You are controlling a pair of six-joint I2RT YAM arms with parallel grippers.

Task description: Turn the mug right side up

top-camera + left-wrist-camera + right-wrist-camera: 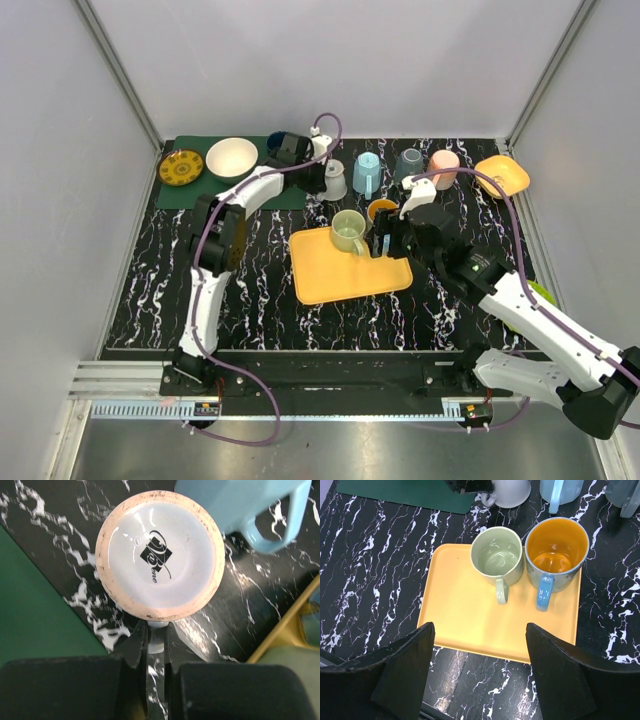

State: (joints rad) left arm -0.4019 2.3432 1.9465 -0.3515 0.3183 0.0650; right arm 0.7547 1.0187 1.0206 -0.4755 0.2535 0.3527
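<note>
- Target: white mug (159, 555) sits base-up on the table (60, 525), between the green mat (30, 620) and the light blue mug (240, 500).
- Left gripper (157, 640): narrow, pinching the white mug's handle.
- Right gripper (479, 630): wide, empty, over the yellow tray (460, 615).
- Risk: the handle-only pinch is thin, so the mug may swing or slip mid-flip.
- Risk: the light blue mug is just beside it, so the rotation could clip it.
- Count: seven mugs (two on the tray), one tray, one bowl (231, 157), one yellow plate (181, 167), one orange dish (502, 175), one mat.
</note>
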